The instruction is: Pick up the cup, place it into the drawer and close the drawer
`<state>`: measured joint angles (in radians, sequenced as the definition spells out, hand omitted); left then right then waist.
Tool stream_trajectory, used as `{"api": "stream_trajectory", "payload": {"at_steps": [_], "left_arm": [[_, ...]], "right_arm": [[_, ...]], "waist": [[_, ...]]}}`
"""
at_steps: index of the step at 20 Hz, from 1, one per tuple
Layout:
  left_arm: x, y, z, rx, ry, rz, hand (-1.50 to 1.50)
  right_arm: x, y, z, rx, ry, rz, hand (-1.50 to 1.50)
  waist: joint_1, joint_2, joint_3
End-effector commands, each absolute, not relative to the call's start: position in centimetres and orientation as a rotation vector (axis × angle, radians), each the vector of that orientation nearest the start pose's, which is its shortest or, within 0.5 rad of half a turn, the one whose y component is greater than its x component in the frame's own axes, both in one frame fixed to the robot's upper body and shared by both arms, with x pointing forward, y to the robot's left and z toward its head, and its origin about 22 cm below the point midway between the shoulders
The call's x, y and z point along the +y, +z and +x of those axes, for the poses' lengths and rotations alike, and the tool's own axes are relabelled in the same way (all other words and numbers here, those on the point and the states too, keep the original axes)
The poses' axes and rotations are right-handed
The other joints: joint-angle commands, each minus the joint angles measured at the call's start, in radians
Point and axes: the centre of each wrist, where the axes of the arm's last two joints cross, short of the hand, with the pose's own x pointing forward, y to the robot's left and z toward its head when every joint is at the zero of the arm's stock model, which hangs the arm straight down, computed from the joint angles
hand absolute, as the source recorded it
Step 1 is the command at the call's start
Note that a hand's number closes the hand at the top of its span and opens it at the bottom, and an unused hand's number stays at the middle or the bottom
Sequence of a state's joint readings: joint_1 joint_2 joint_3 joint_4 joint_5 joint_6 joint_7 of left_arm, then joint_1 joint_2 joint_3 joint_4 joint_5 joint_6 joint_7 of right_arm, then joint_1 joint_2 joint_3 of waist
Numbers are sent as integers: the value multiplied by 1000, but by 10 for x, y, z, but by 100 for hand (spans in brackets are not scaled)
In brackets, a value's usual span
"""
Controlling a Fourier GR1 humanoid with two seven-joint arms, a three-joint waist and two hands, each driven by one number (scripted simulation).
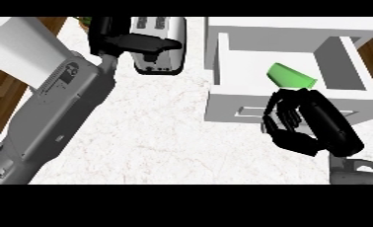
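Green cup (290, 76) lying on its side inside the open drawer (339, 58), with the right hand (310, 122) just in front of the drawer, fingers curled but seemingly off the cup. Placing step looks nearly done; next likely a push on the drawer front to close it. Left hand (134, 43) left of the drawer by the toaster (162, 48), fingers relaxed, holding nothing.

Counter count: one cup, one drawer, one toaster, two hands.
One green cup (290, 76) at the right, one white open drawer (218, 53) far right, one silver toaster (162, 43) far centre, a left hand (120, 38) and a right hand (302, 122).
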<state>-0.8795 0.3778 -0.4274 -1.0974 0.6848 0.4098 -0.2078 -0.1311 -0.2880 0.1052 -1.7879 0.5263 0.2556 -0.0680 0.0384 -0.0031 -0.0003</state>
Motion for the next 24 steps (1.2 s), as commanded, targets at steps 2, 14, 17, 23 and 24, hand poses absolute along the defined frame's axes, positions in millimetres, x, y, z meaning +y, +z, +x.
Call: {"api": "stream_trajectory", "payload": {"at_steps": [2,14,17,23,24], "left_arm": [[192,134,382,-1915,-34,-139,-150],[271,118,342,-1899,2,-136,-150],[267,107,336,-1915,-13,-122,-150],[272,100,329,-1921,-13,-170,-150],[273,94,334,-1923,-15,-153,-150]], "right_arm": [[-228,53,278,-1664,1207,-527,150],[-204,-4,358,-1595,1295,-623,150],[-211,-15,377,-1596,1271,-614,150],[-226,9,414,-1527,1248,-582,150],[-223,14,419,-1523,1240,-602,150]], "waist": [[12,6,1],[-7,7,1],[3,13,2],[31,24,3],[32,32,3]]}}
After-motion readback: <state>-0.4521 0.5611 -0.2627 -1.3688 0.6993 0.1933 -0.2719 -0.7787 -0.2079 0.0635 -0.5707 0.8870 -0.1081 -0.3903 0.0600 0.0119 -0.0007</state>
